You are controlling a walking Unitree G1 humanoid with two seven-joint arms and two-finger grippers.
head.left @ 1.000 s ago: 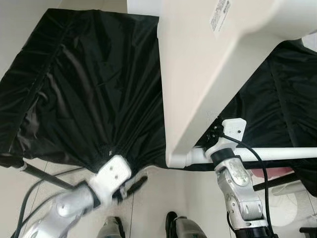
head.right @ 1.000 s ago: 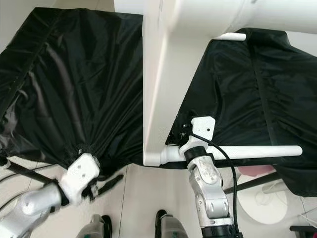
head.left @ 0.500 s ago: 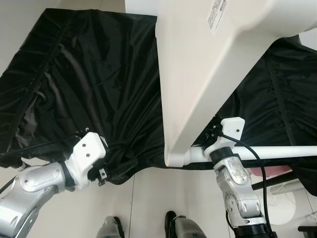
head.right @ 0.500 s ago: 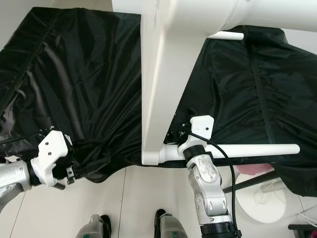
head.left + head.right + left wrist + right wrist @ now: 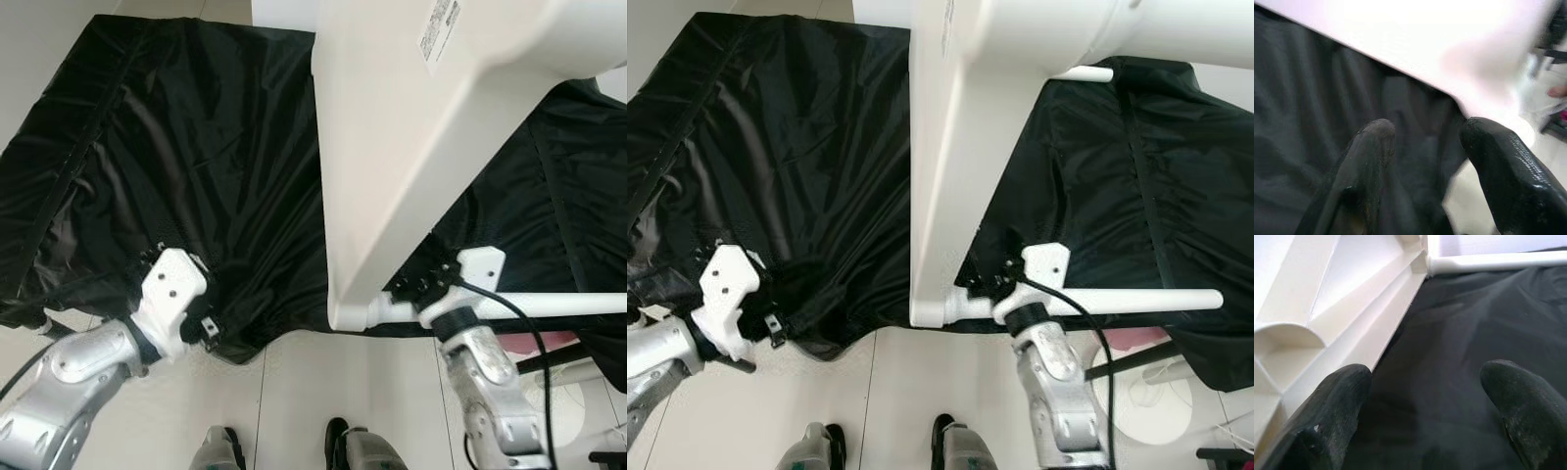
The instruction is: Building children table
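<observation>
Black cloth: a large, soft sheet draped over a low surface and hanging clear of the pale tiled floor; it creases readily and would slide under a load.

White table top: the task's main part, a broad moulded plastic panel tipped steeply on its edge upon the cloth, its lower corner near the cloth's hem. The right wrist view shows ribbing on its underside. Judged stiff, fairly light and smooth-faced, hence slippery; the rim or the ribs offer the surest hold, not the flat face.

Table leg: a white tube projecting sideways from the lower corner socket; a rigid handle, though levering on it may strain the joint.

Right gripper: close beside that corner, fingers spread wide over the cloth, holding nothing.

Left gripper: at the cloth's hem, well apart from the table top; its fingers stand apart, with nothing held between them, though blur leaves contact with the cloth uncertain.
</observation>
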